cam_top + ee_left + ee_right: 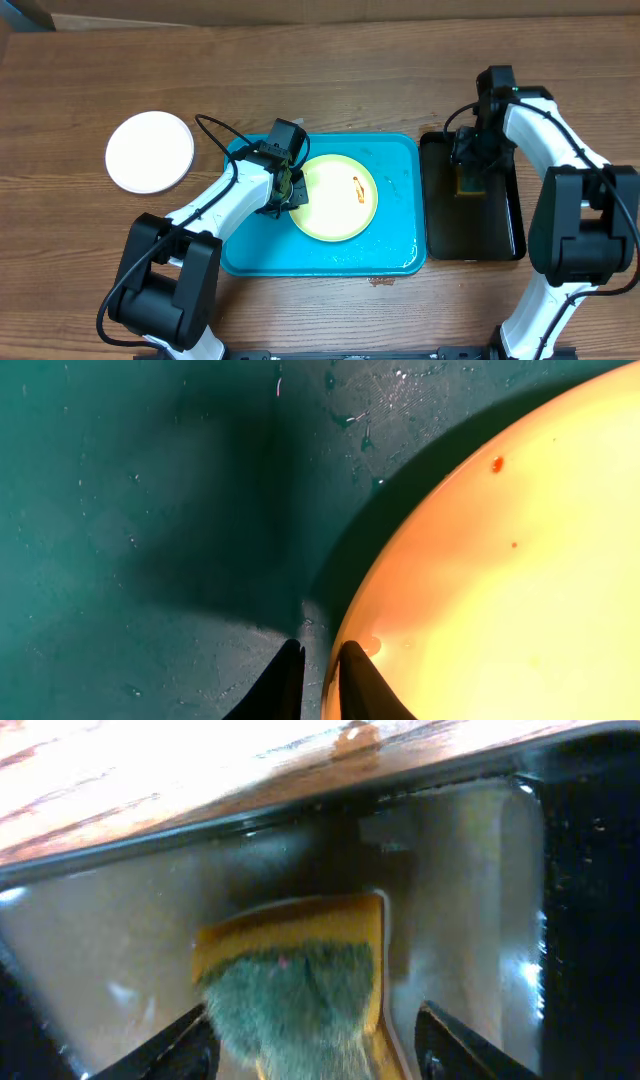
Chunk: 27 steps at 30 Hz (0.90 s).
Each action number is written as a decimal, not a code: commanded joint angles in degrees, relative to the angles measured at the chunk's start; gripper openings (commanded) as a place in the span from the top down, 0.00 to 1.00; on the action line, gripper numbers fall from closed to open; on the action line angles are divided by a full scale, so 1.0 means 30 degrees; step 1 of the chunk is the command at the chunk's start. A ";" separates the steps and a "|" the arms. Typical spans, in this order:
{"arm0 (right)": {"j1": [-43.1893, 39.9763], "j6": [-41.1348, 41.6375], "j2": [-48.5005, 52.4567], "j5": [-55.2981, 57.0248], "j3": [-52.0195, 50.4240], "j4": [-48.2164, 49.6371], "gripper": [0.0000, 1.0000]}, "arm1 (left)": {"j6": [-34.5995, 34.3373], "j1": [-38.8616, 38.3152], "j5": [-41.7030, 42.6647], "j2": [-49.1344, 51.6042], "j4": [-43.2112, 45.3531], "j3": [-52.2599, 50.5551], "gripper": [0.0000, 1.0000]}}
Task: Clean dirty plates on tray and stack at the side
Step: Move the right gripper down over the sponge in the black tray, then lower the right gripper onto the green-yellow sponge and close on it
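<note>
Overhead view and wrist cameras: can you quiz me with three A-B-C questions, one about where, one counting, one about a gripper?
1. The white plate lies: A on the table; B on the turquoise tray; C in a gripper.
2. How many plates show? A one; B two; C four.
3. The right gripper is: A open; B shut on a plate; C out of view.

A: it rests on bare wood, left of the tray.
B: one white, one yellow-green plate.
A: its fingers are spread beside the sponge.

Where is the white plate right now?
Overhead view: the white plate sits on the wooden table, left of the turquoise tray, apart from it.
</note>
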 commanded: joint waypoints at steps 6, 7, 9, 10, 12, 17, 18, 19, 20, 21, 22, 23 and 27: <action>0.0080 0.0073 -0.0189 -0.1056 -0.1290 0.1814 0.96 | -0.0160 0.0058 -0.0313 0.0226 0.0058 -0.0160 0.84; 0.0073 0.0073 -0.0189 -0.1297 -0.1268 0.1807 0.78 | -0.0168 0.0058 -0.0313 0.0226 0.0066 -0.0160 0.84; 0.0073 0.0073 -0.0189 -0.1639 -0.1268 0.1668 0.12 | -0.0168 0.0058 -0.0313 0.0226 0.0066 -0.0160 0.84; 0.0080 0.0080 -0.0189 -0.1647 -0.1268 0.1413 0.06 | -0.0160 0.0058 -0.0313 0.0226 0.0066 -0.0160 0.84; 0.0073 0.0080 -0.0189 -0.1639 -0.1260 0.0750 0.02 | -0.0160 0.0058 -0.0313 0.0226 0.0051 -0.0160 0.83; 0.0073 0.0087 -0.0189 -0.1625 -0.1260 -0.0546 0.50 | -0.0168 0.0058 -0.0313 0.0226 0.0066 -0.0160 0.83; 0.0073 0.0087 -0.0189 -0.1625 -0.1260 -0.0597 0.75 | -0.0168 0.0058 -0.0313 0.0226 0.0066 -0.0160 0.83; 0.0073 0.0087 -0.0189 -0.1625 -0.1260 -0.0648 0.89 | -0.0168 0.0058 -0.0313 0.0226 0.0066 -0.0160 0.83; 0.0073 0.0087 -0.0189 -0.1632 -0.1260 -0.0678 0.91 | -0.0160 0.0058 -0.0313 0.0226 0.0066 -0.0160 0.83; 0.0073 0.0087 -0.0189 -0.1632 -0.1260 -0.0729 0.76 | -0.0160 0.0058 -0.0313 0.0226 0.0058 -0.0160 0.83; 0.0073 0.0087 -0.0189 -0.1632 -0.1260 -0.0794 0.46 | -0.0160 0.0051 -0.0313 0.0226 0.0051 -0.0160 0.83; 0.0073 0.0087 -0.0189 -0.1632 -0.1260 -0.0852 0.36 | -0.0168 0.0051 -0.0313 0.0226 0.0058 -0.0160 0.82; 0.0073 0.0153 -0.0189 -0.1625 -0.1260 -0.1821 0.34 | -0.0168 0.0058 -0.0313 0.0226 0.0066 -0.0160 0.80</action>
